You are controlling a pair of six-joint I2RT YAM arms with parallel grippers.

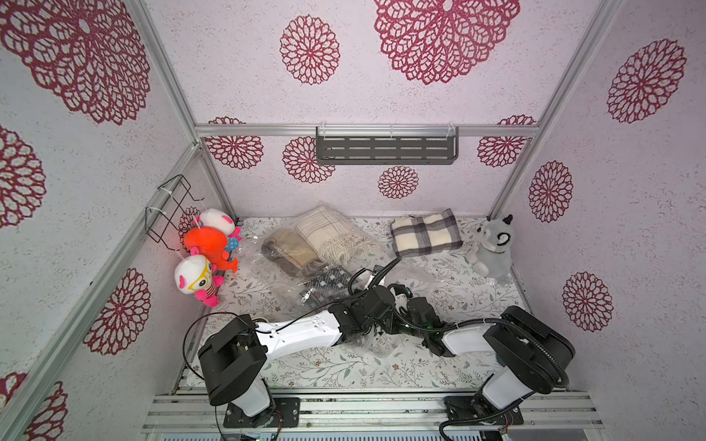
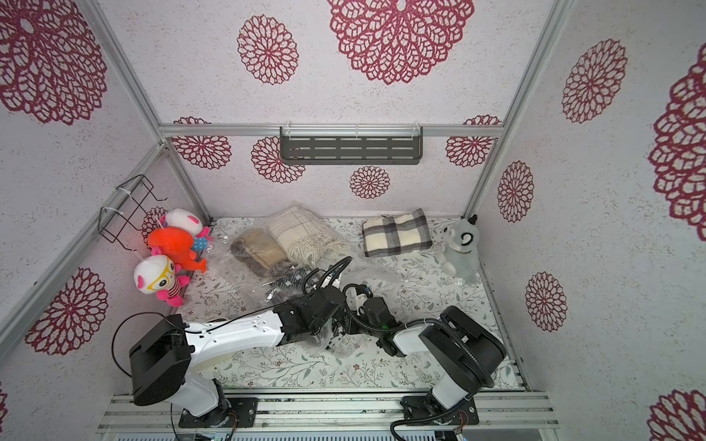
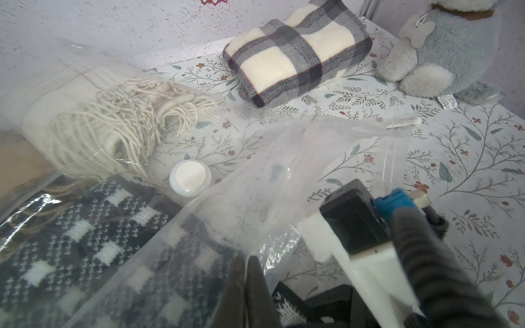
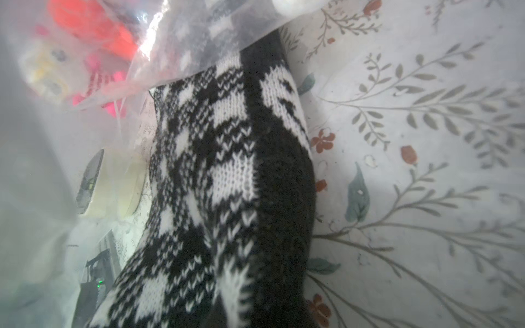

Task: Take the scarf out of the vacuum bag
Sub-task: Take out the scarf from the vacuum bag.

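The vacuum bag [image 1: 290, 267] lies crumpled in the middle of the table, and its round white valve cap [image 3: 190, 177] shows in the left wrist view. The black-and-white knit scarf [image 4: 233, 170] reaches out of the bag's mouth, its far end still under the plastic [image 3: 71, 241]. My left gripper [image 3: 247, 272] is shut on a fold of the bag's film at the mouth. My right gripper [image 2: 338, 330] sits just in front of it, closed on the scarf's free end. The knit hides its fingers in the right wrist view.
A cream fringed scarf [image 1: 332, 236] and a beige one [image 1: 284, 246] lie under clear plastic at the back. A plaid scarf [image 1: 424, 236] lies loose by a grey plush [image 1: 493, 248]. Plush toys [image 1: 208, 244] hang at the left wall. A shelf [image 1: 386, 149] hangs on the back wall.
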